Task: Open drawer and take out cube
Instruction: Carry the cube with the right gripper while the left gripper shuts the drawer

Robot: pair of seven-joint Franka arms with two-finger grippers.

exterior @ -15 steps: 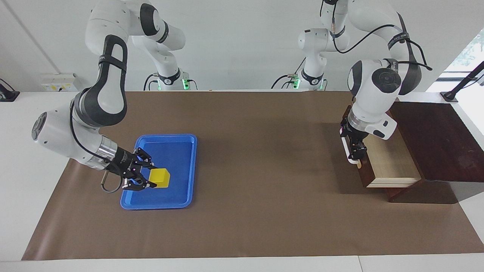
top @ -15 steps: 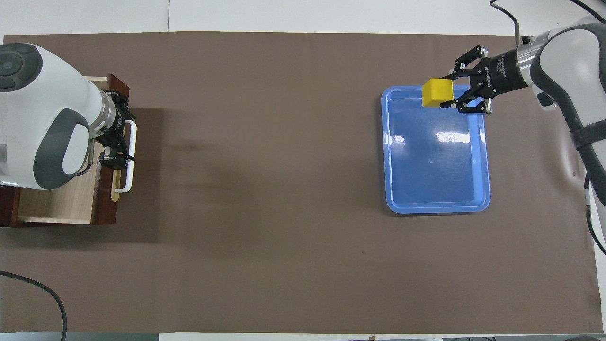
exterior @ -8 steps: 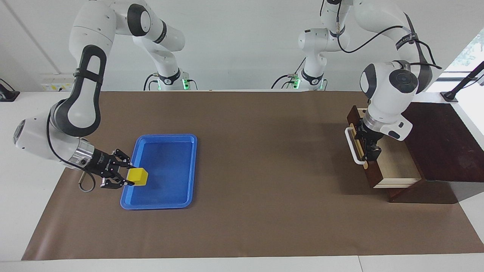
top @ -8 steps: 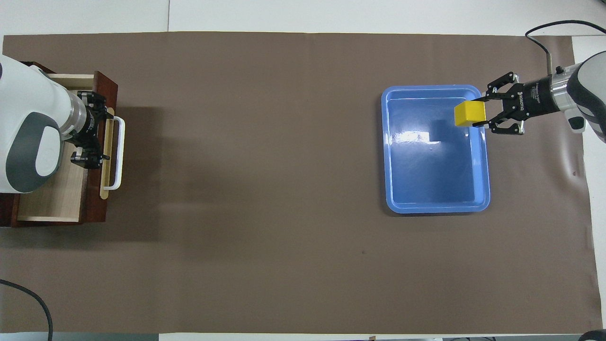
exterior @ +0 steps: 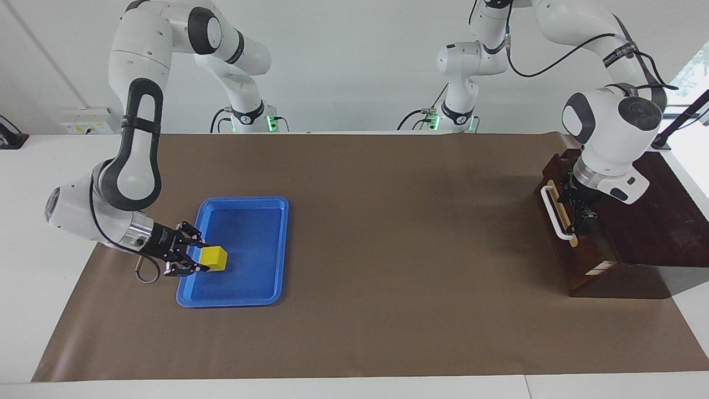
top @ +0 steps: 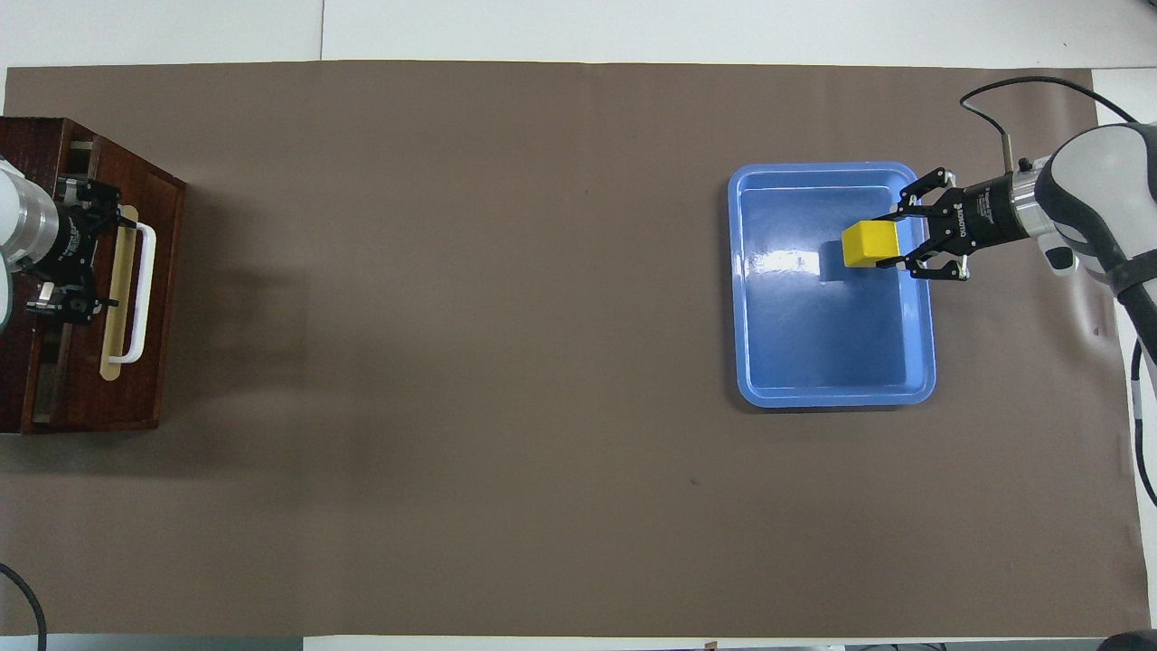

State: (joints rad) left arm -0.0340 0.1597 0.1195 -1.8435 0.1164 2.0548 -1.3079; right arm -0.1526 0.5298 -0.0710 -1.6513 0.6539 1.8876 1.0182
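The yellow cube [exterior: 213, 258] hangs low over the blue tray [exterior: 249, 233], near the tray's rim toward the right arm's end of the table. My right gripper [exterior: 200, 259] is shut on the cube [top: 868, 244] and reaches in slanting steeply down over that rim. At the left arm's end, the dark wooden drawer [exterior: 562, 260] with its white handle [exterior: 553, 213] is pushed almost fully into its cabinet [exterior: 653, 210]; only a sliver of light wood shows. My left gripper [exterior: 579, 213] stands open at the top edge of the drawer front [top: 167, 298], holding nothing.
Brown paper [top: 506, 362] covers the table between the tray [top: 832, 334] and the cabinet [top: 36, 145]. The left arm's wrist hangs over the cabinet top.
The drawer has slid from wide open to nearly closed, the left gripper moving with it. My right gripper carried the cube lower and nearer the robots over the tray.
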